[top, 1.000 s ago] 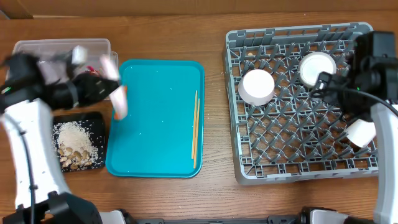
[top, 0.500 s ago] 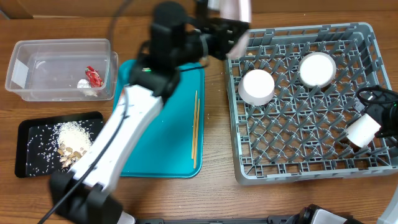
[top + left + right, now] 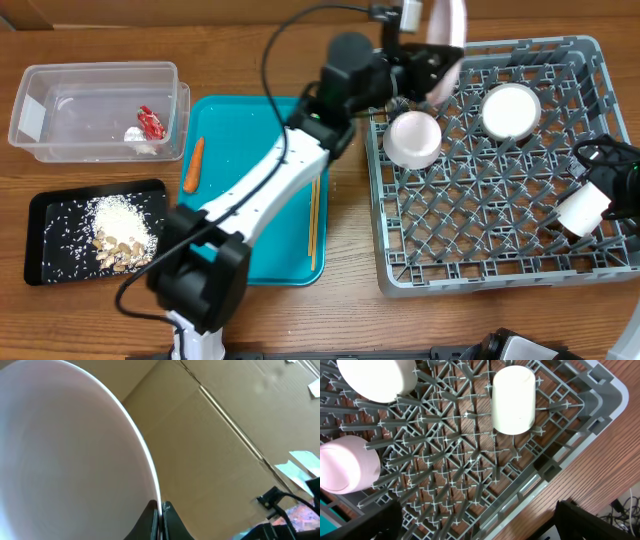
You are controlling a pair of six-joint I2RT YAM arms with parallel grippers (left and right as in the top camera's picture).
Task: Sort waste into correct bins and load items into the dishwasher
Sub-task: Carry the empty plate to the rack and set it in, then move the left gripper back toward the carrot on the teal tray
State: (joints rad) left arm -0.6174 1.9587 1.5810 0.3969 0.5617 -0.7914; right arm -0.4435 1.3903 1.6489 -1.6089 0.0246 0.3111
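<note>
My left gripper (image 3: 430,60) is shut on the rim of a round white plate (image 3: 447,25) and holds it on edge above the back left corner of the grey dishwasher rack (image 3: 500,250). In the left wrist view the plate (image 3: 65,450) fills the left side, with the gripper (image 3: 160,510) pinching its rim. Two white bowls (image 3: 413,140) (image 3: 510,110) sit upside down in the rack, and a white cup (image 3: 583,210) lies on its side there. My right gripper (image 3: 480,525) stands wide open over the middle of the rack's right edge, above the cup (image 3: 513,400), holding nothing.
A teal tray (image 3: 250,240) holds an orange carrot (image 3: 193,165) and wooden chopsticks (image 3: 315,205). The clear tub (image 3: 60,85) holds a red wrapper (image 3: 152,122) and a white scrap (image 3: 138,135). Rice with nut pieces (image 3: 120,225) lies on the black tray (image 3: 50,260).
My left arm has swung with the plate from over the clear tub across the teal tray to the rack's back left corner. The right arm has drawn back to the rack's right edge.
</note>
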